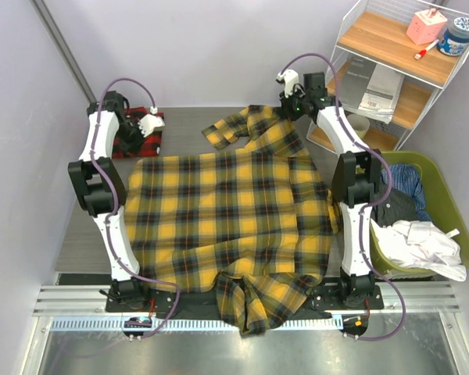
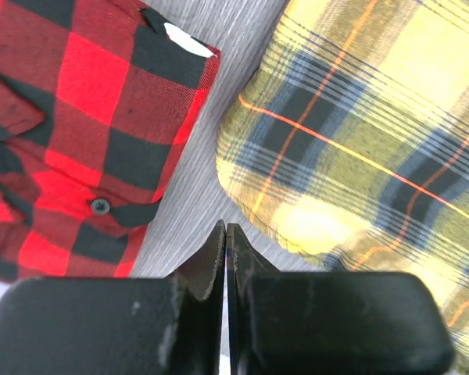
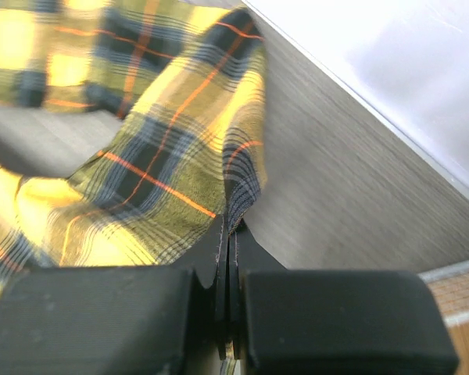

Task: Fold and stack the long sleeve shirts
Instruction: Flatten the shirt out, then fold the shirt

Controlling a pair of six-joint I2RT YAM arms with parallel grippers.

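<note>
One yellow shirt (image 1: 227, 211) spread | one red shirt (image 2: 86, 101) folded | total two

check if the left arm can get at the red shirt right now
Probably yes. The left gripper hangs shut and empty just beside the red shirt, which lies uncovered; the yellow shirt sits apart on the other side. It must open first.

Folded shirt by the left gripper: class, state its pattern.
Folded shirt: red-and-black check; left wrist view shows it best.
</note>
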